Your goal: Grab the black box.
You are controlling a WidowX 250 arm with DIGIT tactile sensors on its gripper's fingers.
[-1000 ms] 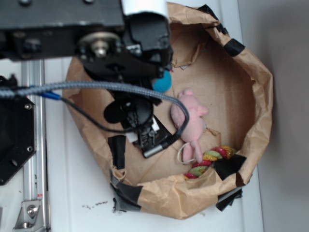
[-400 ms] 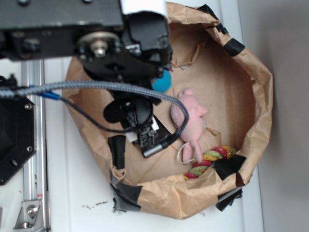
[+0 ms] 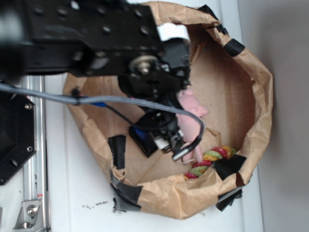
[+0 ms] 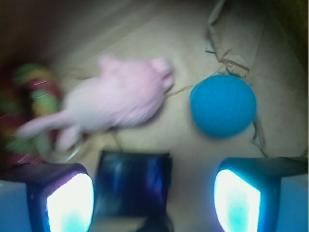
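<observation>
One big arm [image 3: 87,38] reaches over a brown paper bag [image 3: 251,96] that lies open on a white table [image 3: 72,193]. A black plate [image 3: 14,140] with screws sits at the left edge. Inside the bag, a pink toy [image 4: 116,99] lies in the middle. A blue ball [image 4: 222,105] sits just beside its head, not touching. A rope toy [image 3: 212,159] with many colors lies by the pink toy's legs. The black box [image 4: 133,186] lies flat on the bag floor, close below the pink toy. The gripper [image 4: 154,193] is wide open, with the box between its two fingers [image 4: 70,198] but much nearer one of them. It holds nothing.
</observation>
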